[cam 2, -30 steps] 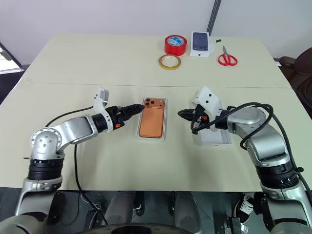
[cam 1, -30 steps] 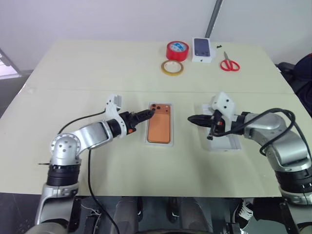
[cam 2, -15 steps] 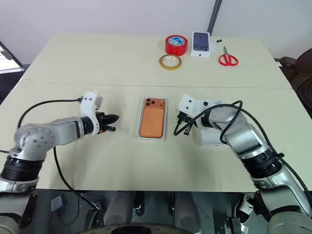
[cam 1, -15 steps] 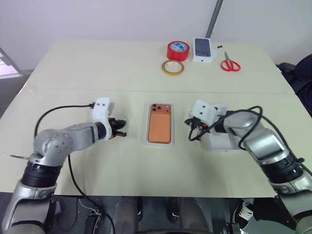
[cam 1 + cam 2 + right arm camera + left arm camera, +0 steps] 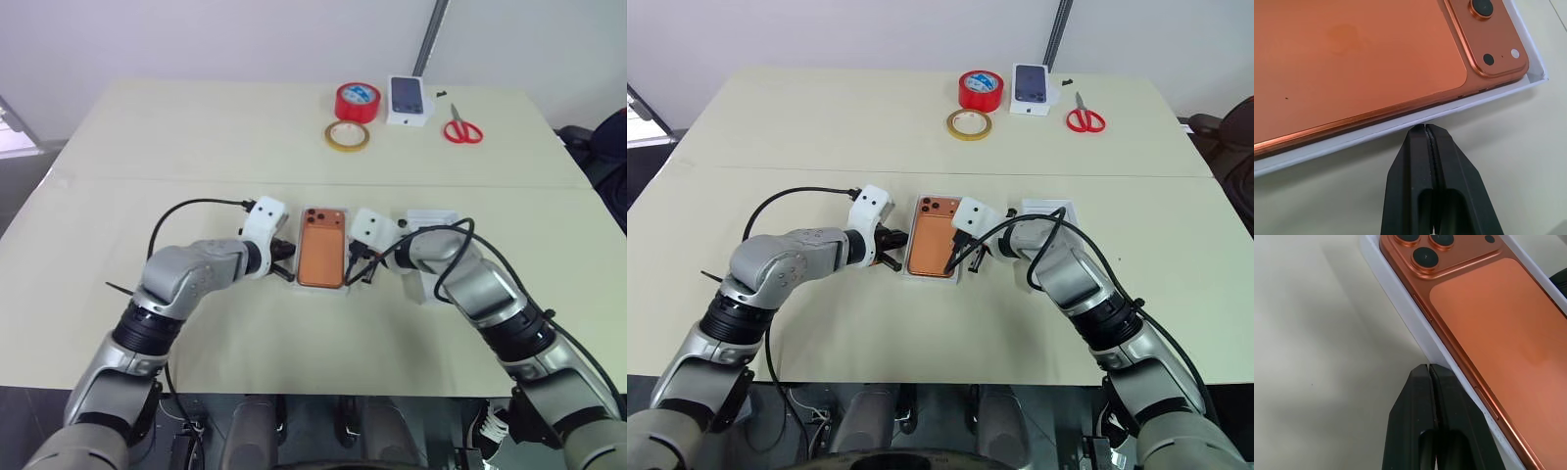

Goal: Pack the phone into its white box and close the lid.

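Orange phone: the phone (image 5: 321, 258) is lying back-up inside the white box (image 5: 1400, 313), with its camera lenses at the far end.
White box: it is sitting on the table (image 5: 196, 137), in the middle of the near half, and its thin white walls are showing all around the phone.
Left gripper: the left gripper (image 5: 1428, 369) is resting its tip against the outer wall of the box on the phone's left side, with its two black fingers pressed together and holding nothing.
Right gripper: the right gripper (image 5: 1425, 128) is touching the box wall on the other long side, and its fingers are also pressed together with nothing between them.
Lid: the lid (image 5: 427, 217) is lying just to the right of the box, partly hidden behind the right arm.
Far edge of the table: a red tape roll (image 5: 356, 101), a yellow tape ring (image 5: 347, 135), a small white box (image 5: 409, 100) picturing a dark phone, and red scissors (image 5: 460, 127) are sitting well away from the box.
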### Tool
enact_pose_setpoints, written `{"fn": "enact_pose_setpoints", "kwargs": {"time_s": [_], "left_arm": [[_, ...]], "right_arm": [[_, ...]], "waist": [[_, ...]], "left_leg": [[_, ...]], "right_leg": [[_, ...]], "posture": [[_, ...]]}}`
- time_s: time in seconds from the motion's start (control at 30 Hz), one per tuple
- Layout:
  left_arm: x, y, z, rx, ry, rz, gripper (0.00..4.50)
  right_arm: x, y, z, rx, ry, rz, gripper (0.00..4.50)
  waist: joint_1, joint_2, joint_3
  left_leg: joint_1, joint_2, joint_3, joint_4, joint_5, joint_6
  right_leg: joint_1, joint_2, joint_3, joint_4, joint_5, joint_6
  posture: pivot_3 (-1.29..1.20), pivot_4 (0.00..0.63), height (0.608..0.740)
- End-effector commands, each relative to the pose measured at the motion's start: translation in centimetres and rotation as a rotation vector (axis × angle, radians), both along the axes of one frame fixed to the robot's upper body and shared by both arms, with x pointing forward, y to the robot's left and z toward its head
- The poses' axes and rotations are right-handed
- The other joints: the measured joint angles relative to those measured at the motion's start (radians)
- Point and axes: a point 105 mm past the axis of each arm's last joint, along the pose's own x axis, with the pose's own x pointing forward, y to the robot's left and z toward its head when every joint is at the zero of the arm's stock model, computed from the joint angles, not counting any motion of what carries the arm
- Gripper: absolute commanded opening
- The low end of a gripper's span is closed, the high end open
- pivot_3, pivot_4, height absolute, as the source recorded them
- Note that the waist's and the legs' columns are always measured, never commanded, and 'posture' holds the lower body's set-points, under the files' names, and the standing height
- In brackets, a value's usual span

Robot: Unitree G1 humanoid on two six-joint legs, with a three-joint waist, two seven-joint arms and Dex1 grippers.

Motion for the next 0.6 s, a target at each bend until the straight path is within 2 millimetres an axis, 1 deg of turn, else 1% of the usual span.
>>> {"fn": "enact_pose_setpoints", "kwargs": {"time_s": [0.03,0.17,0.23,0.37,0.53,0.6], "left_arm": [[-1.1,-3.2,0.5,-0.044,0.008,-0.134,0.08],[-2.4,-6.9,1.1,-0.091,0.032,-0.273,0.08],[-2.7,-7.9,1.2,-0.104,0.040,-0.306,0.08],[-3.7,-11.1,0.8,-0.095,0.056,-0.416,0.08],[-4.3,-13.4,0.3,-0.098,0.076,-0.480,0.08],[-4.4,-14.0,0.2,-0.102,0.083,-0.498,0.08]], "right_arm": [[-0.7,0.3,1.7,0.024,-0.042,0.042,0.00],[-1.7,-2.1,1.7,-0.014,-0.026,0.008,0.00],[-2.0,-3.0,1.7,-0.029,-0.021,-0.007,0.00],[-3.5,-6.0,1.5,-0.075,0.009,-0.067,0.00],[-4.8,-8.5,0.9,-0.112,0.039,-0.134,0.00],[-5.1,-9.1,0.8,-0.118,0.046,-0.153,0.00]], "waist": [[0.001,0.000,0.000],[0.013,0.000,0.000],[0.021,0.000,0.000],[0.027,0.000,0.000],[0.023,0.000,0.000],[0.024,0.001,0.000]], "left_leg": [[0.000,0.000,0.000,0.001,0.000,0.001],[-0.001,-0.001,-0.001,0.002,-0.002,0.003],[-0.001,-0.001,-0.001,0.003,-0.002,0.004],[-0.002,-0.001,-0.001,0.004,-0.002,0.004],[-0.002,-0.001,-0.002,0.005,-0.003,0.005],[-0.002,-0.001,-0.002,0.006,-0.003,0.005]], "right_leg": [[0.000,0.000,0.000,0.000,0.000,0.000],[0.001,-0.001,0.000,0.000,-0.001,0.001],[0.001,-0.002,0.000,0.000,-0.001,0.001],[0.001,-0.002,0.000,0.000,-0.002,0.001],[0.000,-0.003,0.000,0.000,-0.003,0.001],[0.000,-0.003,0.000,0.000,-0.003,0.001]], "posture": [[0.00,0.150,0.730],[0.00,0.150,0.730],[0.00,0.150,0.730],[0.00,0.150,0.730],[0.00,0.150,0.730],[0.00,0.150,0.730]]}}
